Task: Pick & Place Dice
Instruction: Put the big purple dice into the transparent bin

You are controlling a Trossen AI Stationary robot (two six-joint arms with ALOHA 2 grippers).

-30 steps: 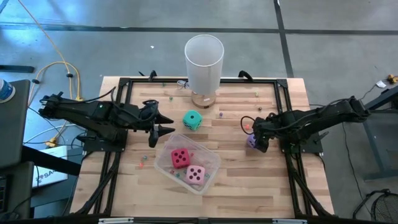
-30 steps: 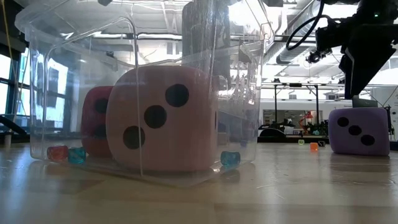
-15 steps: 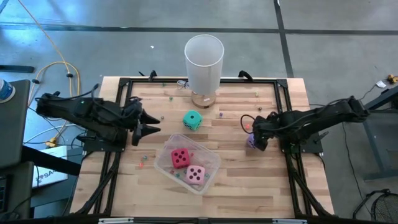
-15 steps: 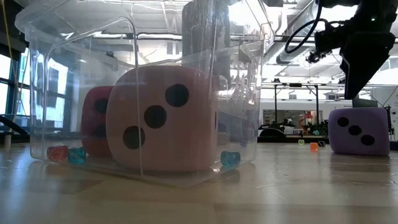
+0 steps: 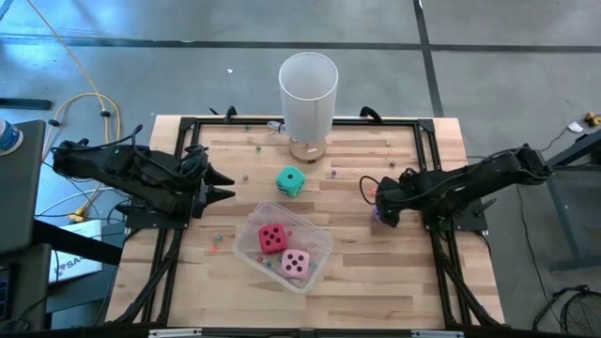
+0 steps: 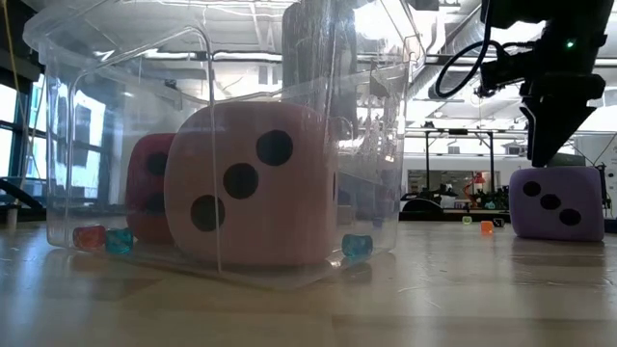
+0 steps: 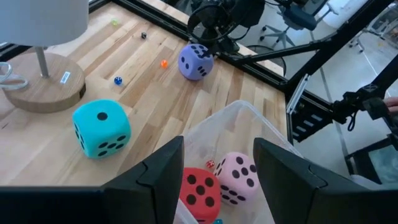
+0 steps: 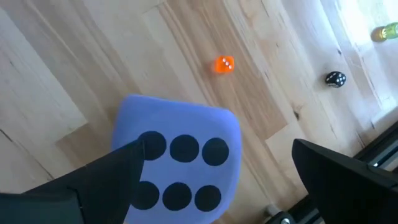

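The table [image 5: 376, 272] under me is pale wood planks in a black frame, on a grey concrete floor. Nearest the front edge stands a clear plastic bin [image 5: 319, 246] holding the pink die [image 5: 295, 264] and the red die [image 5: 272, 238]. Farther back, the teal die [image 5: 290, 180] sits near the white cylinder [image 5: 307, 89]. My right gripper [image 8: 211, 180] hangs spread wide just above the purple die [image 8: 177, 158], a finger on either side, not touching. My left gripper [image 7: 214, 168] waits half-open and empty at the left edge.
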